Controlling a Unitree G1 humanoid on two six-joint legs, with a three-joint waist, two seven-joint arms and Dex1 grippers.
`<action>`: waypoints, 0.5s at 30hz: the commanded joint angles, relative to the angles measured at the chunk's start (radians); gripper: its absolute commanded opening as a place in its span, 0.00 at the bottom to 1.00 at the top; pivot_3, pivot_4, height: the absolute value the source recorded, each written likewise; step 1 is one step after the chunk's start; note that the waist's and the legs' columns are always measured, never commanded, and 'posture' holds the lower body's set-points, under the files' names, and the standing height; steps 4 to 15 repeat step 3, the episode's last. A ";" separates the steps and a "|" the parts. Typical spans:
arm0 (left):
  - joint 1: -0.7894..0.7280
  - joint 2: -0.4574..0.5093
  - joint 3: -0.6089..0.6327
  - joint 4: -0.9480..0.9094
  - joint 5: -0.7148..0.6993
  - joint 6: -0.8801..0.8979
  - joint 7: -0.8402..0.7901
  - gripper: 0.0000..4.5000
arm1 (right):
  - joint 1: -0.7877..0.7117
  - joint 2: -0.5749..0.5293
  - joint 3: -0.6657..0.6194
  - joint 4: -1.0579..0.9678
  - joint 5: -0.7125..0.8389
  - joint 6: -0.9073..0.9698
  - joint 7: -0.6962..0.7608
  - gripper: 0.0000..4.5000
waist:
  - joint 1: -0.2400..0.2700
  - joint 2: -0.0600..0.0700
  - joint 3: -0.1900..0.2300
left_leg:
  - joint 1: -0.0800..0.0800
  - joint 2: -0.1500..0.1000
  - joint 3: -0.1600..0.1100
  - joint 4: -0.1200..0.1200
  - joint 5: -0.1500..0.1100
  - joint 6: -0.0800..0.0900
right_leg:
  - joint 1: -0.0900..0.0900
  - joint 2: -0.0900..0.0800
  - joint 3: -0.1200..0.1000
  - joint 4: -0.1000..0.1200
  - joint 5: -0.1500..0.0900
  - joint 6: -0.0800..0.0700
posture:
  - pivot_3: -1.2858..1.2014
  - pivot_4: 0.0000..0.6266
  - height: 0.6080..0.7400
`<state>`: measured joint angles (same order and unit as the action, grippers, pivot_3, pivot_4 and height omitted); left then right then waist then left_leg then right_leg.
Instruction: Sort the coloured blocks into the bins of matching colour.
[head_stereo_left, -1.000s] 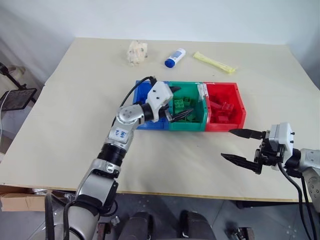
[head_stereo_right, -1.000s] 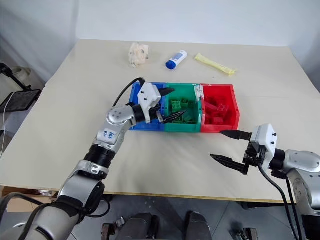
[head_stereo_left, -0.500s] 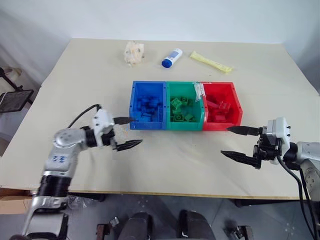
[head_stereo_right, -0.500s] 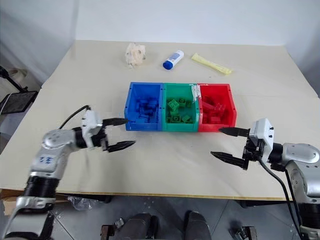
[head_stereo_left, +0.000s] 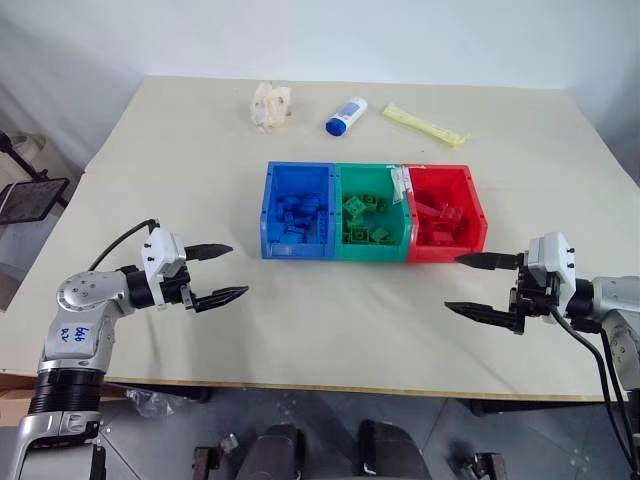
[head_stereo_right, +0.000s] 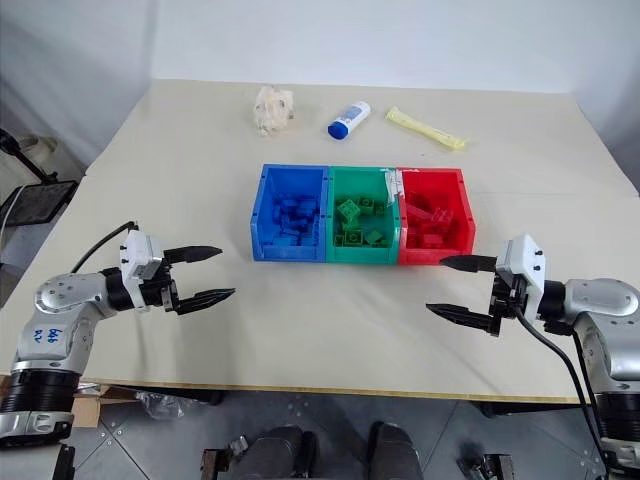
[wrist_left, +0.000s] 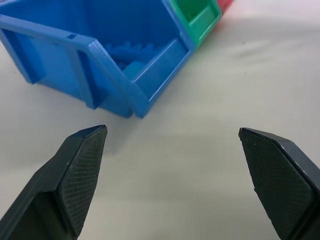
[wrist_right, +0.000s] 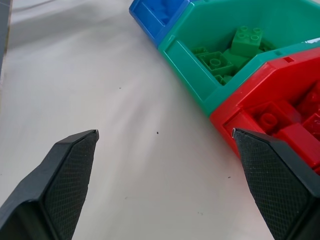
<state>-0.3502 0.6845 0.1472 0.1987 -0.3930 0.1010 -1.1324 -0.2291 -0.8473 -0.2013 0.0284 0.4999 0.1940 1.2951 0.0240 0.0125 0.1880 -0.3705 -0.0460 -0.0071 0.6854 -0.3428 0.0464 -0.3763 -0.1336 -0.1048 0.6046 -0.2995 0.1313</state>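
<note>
Left gripper (head_stereo_left: 218, 272) and right gripper (head_stereo_left: 478, 285) both spread wide, empty, low over the surface (head_stereo_left: 350, 310). Coloured blocks (head_stereo_left: 298, 212) sorted inside the matching bins (head_stereo_left: 374, 250), mid-surface between both.

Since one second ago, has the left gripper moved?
Yes. The left gripper has drawn back from above the green bin towards the table's near left edge, open and empty.

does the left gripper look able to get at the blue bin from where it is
Probably yes: the left gripper is open and empty, the blue bin sits nearest its side, and only bare table lies between them.
</note>
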 joint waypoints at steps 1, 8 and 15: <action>0.002 -0.001 0.024 -0.061 -0.015 0.027 0.050 1.00 | 0.017 0.006 -0.035 -0.045 0.018 -0.010 -0.021 1.00 | 0.000 0.000 0.000 | 0.000 0.000 0.000 0.000 0.000 0.000 | 0.000 0.000 0.000 0.000 0.000 0.000 | 0.52 0.24 1.00; 0.002 0.002 0.017 -0.064 -0.018 0.033 0.038 1.00 | 0.025 0.006 -0.039 -0.052 0.023 -0.007 -0.027 1.00 | 0.000 0.000 0.000 | 0.000 0.000 0.000 0.000 0.000 0.000 | 0.000 0.000 0.000 0.000 0.000 0.000 | 0.52 0.24 1.00; 0.002 0.002 0.017 -0.064 -0.018 0.033 0.038 1.00 | 0.025 0.006 -0.039 -0.052 0.023 -0.007 -0.027 1.00 | 0.000 0.000 0.000 | 0.000 0.000 0.000 0.000 0.000 0.000 | 0.000 0.000 0.000 0.000 0.000 0.000 | 0.52 0.24 1.00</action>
